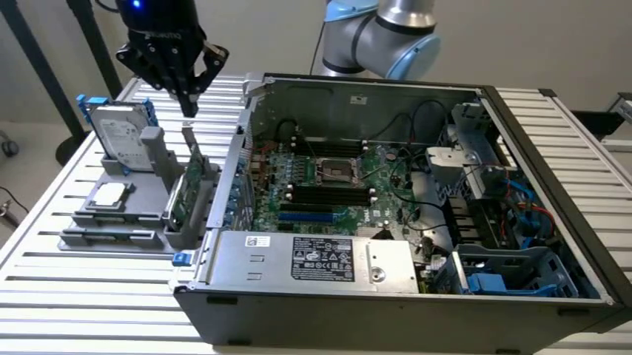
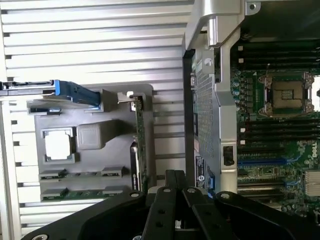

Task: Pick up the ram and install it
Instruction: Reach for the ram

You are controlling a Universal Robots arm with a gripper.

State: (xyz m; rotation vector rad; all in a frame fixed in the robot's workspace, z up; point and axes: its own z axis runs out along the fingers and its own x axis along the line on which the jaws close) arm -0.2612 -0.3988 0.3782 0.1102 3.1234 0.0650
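The ram (image 2: pixel 80 194) is a thin dark green stick lying in the grey parts holder (image 2: pixel 92 117), in the groove farthest from the hard drive. My gripper (image 1: pixel 188 103) hangs above the holder's far end in the exterior view, over the upright green expansion card (image 1: pixel 188 194). Its black fingers (image 2: pixel 172 187) are shut together with nothing between them. It is well above the ram and not touching it. The open computer case (image 1: pixel 395 296) lies to the exterior view's right, with the motherboard (image 1: pixel 326 177) and its black memory slots (image 1: pixel 326 196) exposed.
The holder also carries a silver hard drive with blue rails (image 1: pixel 120 133) and a square processor chip (image 1: pixel 109 194). The case's metal side wall (image 2: pixel 217 100) rises between the holder and the motherboard. Cables and a drive cage (image 1: pixel 484 170) fill the case's right side. The table is slatted aluminium.
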